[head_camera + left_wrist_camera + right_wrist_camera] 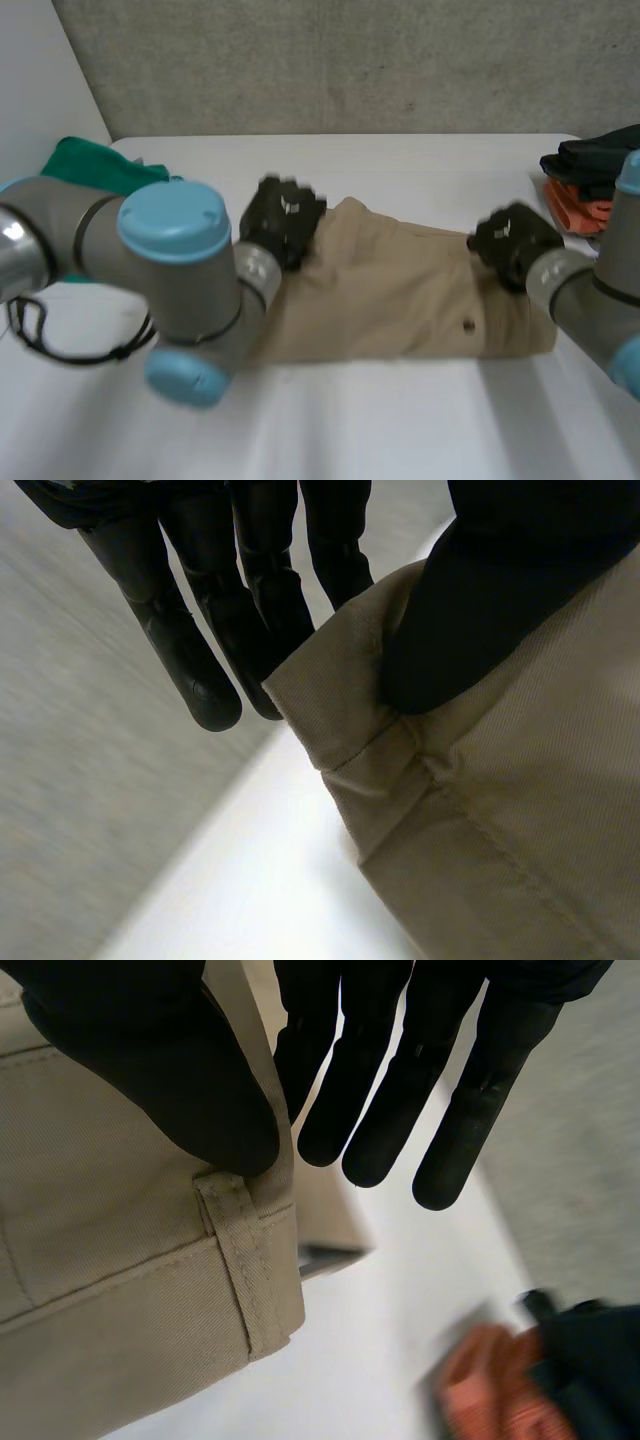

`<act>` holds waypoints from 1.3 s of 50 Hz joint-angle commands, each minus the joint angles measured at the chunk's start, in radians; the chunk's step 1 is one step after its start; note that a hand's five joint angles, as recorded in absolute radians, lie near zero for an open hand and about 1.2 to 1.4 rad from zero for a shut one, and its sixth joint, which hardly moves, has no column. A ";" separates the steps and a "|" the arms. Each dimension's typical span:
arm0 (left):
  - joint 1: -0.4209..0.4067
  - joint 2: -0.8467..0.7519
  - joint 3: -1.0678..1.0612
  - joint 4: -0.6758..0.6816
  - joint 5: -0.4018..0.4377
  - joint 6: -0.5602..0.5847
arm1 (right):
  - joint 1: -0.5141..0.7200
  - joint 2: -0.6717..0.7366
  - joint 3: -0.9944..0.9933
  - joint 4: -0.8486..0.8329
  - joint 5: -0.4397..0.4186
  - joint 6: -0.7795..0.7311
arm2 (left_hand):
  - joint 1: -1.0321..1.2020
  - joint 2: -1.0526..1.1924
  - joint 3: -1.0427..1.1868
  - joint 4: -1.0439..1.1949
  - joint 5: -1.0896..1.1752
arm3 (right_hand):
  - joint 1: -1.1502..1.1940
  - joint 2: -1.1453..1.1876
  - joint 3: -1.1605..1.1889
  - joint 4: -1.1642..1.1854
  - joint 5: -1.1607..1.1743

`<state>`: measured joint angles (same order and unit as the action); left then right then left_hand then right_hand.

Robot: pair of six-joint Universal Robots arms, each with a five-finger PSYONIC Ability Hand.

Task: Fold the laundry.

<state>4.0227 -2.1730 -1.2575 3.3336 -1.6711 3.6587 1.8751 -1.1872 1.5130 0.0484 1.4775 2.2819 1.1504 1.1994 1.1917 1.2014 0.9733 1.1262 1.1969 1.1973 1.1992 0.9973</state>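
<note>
A tan pair of trousers [390, 295] lies folded across the middle of the white table [400, 420]. My left hand [283, 218] is at its far left corner. In the left wrist view the thumb [470, 610] presses on the hem [340, 710] with the fingers [200, 670] behind the edge, pinching the cloth. My right hand [515, 240] is at the far right edge. In the right wrist view its thumb [170, 1070] sits on the waistband beside a belt loop [245, 1260], with the fingers [390, 1110] behind the cloth, pinching it.
A green garment [95, 165] lies at the table's far left. A pile of dark and orange clothes [590, 180] sits at the far right edge, close to my right hand, and shows beyond its fingertips [500, 1380]. A grey wall stands behind the table.
</note>
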 commanded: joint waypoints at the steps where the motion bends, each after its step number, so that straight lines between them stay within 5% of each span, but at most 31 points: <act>1: 0.055 -0.126 0.324 0.174 0.001 0.219 | 0.022 0.132 -0.273 -0.232 0.023 0.017 | 0.246 0.197 0.205 0.195 0.248 | 0.270 0.199 0.199 0.197 0.224; 7: 0.064 -0.102 0.649 0.354 0.001 0.259 | 0.081 0.144 -0.584 -0.548 0.038 0.060 | 0.246 0.197 0.205 0.195 0.248 | 0.270 0.199 0.199 0.197 0.224; 14: 0.078 -0.048 0.791 0.374 -0.010 0.184 | 0.075 0.109 -0.625 -0.719 0.007 0.171 | 0.246 0.197 0.205 0.195 0.248 | 0.270 0.199 0.199 0.197 0.224; 22: 0.098 -0.022 0.617 0.236 -0.019 0.098 | 0.081 0.142 -0.580 -0.615 0.003 0.191 | 0.246 0.197 0.205 0.195 0.248 | 0.270 0.199 0.199 0.197 0.224; 39: 0.091 -0.013 -0.081 0.248 -0.012 -0.005 | 0.118 0.405 -0.278 -0.407 -0.017 0.179 | 0.246 0.197 0.205 0.195 0.248 | 0.270 0.199 0.199 0.197 0.224; 45: 0.071 0.018 -0.230 0.234 -0.012 -0.029 | 0.111 0.315 -0.192 -0.338 -0.016 0.182 | 0.246 0.197 0.205 0.195 0.248 | 0.270 0.199 0.199 0.197 0.224; 53: 0.065 0.271 -0.440 0.107 -0.015 -0.029 | 0.111 0.123 -0.073 -0.092 -0.020 0.168 | 0.246 0.197 0.205 0.195 0.248 | 0.270 0.199 0.199 0.197 0.224; 59: 0.026 0.426 -0.569 -0.080 -0.016 -0.034 | 0.085 0.005 0.009 0.166 -0.022 0.102 | 0.246 0.197 0.205 0.195 0.248 | 0.270 0.199 0.199 0.197 0.224; 65: -0.071 0.539 -0.645 -0.330 -0.012 -0.060 | 0.026 -0.187 0.214 0.433 -0.022 -0.137 | 0.246 0.197 0.205 0.195 0.248 | 0.270 0.199 0.199 0.197 0.224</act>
<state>4.0312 -1.7251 -1.8427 3.2085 -1.6869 3.6216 1.9546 -1.2052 1.5514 0.2475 1.4564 2.3429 1.1504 1.2002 1.1932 1.2017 0.9733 1.1252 1.1975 1.1977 1.1993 1.0010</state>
